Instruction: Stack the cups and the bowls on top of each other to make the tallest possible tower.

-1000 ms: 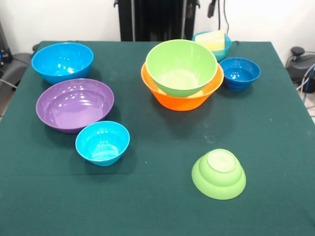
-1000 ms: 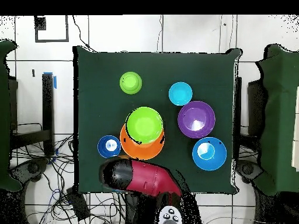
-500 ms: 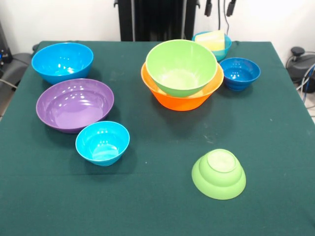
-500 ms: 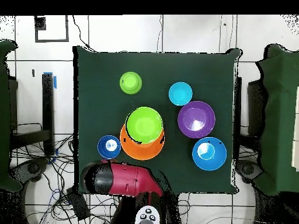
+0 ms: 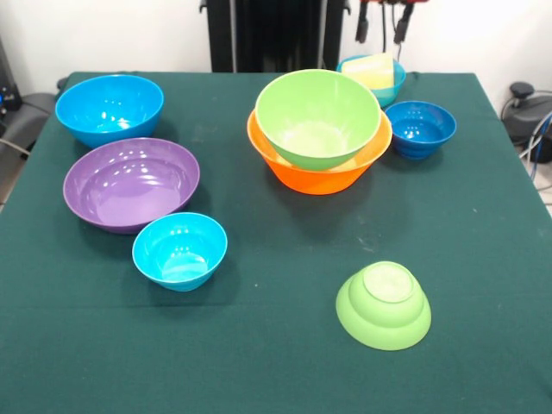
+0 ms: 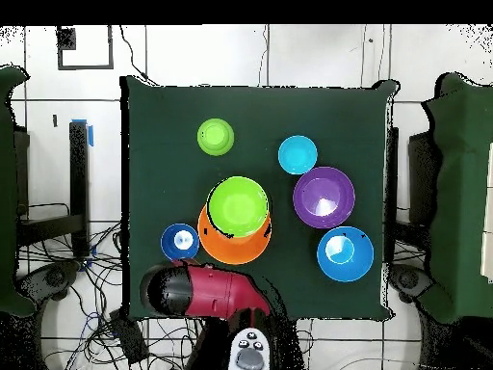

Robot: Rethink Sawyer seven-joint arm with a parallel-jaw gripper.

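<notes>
While every bowl lies exactly where it lay a second ago, only the arm [image 6: 197, 292] has changed place: in the overhead view its red link has swung across the table's edge and now covers the corner beside the dark blue bowl [image 5: 420, 128]. In the front view the gripper [image 5: 380, 21] has appeared at the top edge, two dark fingertips parted with a gap between them and nothing held — hanging above the yellow cup [image 5: 372, 69], which is seated in a light blue bowl [image 5: 390, 84] at the far edge of the table.

The large green bowl [image 5: 317, 116] is nested in the orange bowl [image 5: 321, 172]. Still loose are the blue bowl [image 5: 109, 108], the purple bowl [image 5: 131, 183], a second small light blue bowl [image 5: 179, 249] just beside it, and a small green bowl [image 5: 383, 304] turned upside down, well apart near the front.

The shift is judged to be an approach to the cup — the tower itself is barely begun.
</notes>
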